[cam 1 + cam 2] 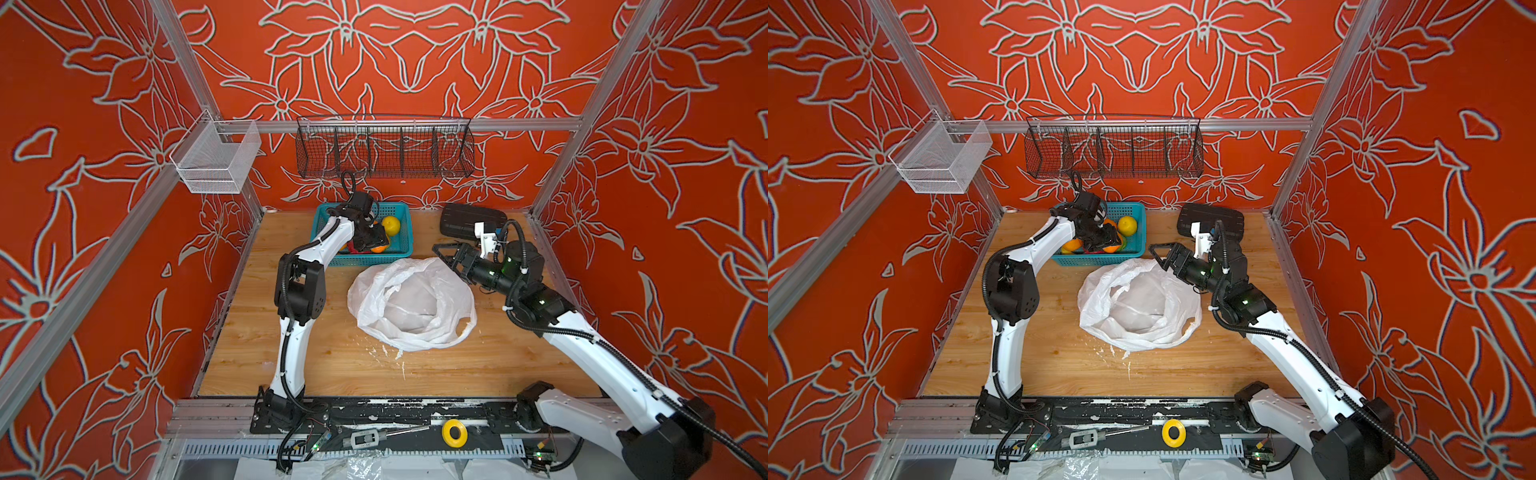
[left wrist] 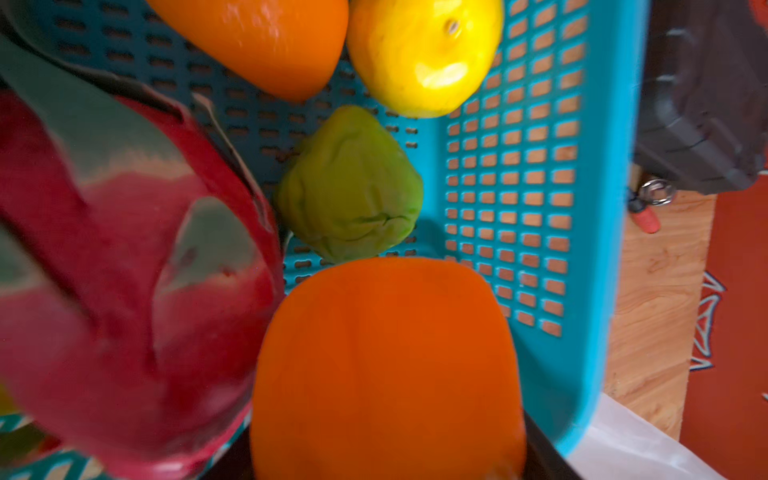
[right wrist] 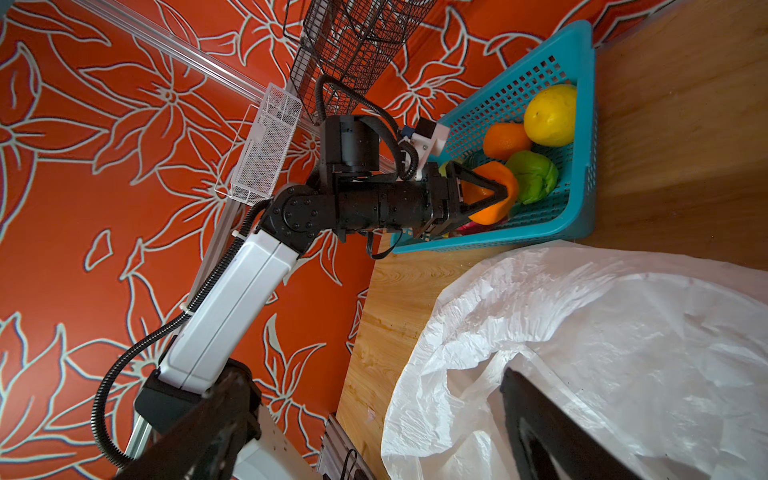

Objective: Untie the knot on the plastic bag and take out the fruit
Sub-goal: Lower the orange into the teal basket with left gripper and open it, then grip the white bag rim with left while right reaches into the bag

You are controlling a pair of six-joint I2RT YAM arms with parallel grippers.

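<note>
– Wooden bench (image 1: pixel 291 353), back edge: why's left gripper (image 3: pixel 496 197) in teal perforated basket (image 1: pixel 374 259)?
– Pinching round orange toy fruit (image 2: pixel 386 365), prob. to drop it w/ the rest. Crinkly white plastic bag (image 1: pixel 415 316) mid-bench, looks unknotted; right gripper (image 1: pixel 451 259) spread wide near its rim.

My left gripper (image 1: pixel 1106 240) in teal perforated plastic basket (image 1: pixel 1096 261), upper centre, on round orange fruit (image 1: pixel 1111 249); right gripper (image 1: pixel 1160 257) spread at crinkly white plastic bag (image 1: pixel 1142 328) rim.

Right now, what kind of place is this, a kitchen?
Probably a robot test booth, not a kitchen: two robot arms stand mounted at the front edge of a wooden table, metal rails frame the red flowered walls, and a teal basket holds toy-looking fruit.
</note>
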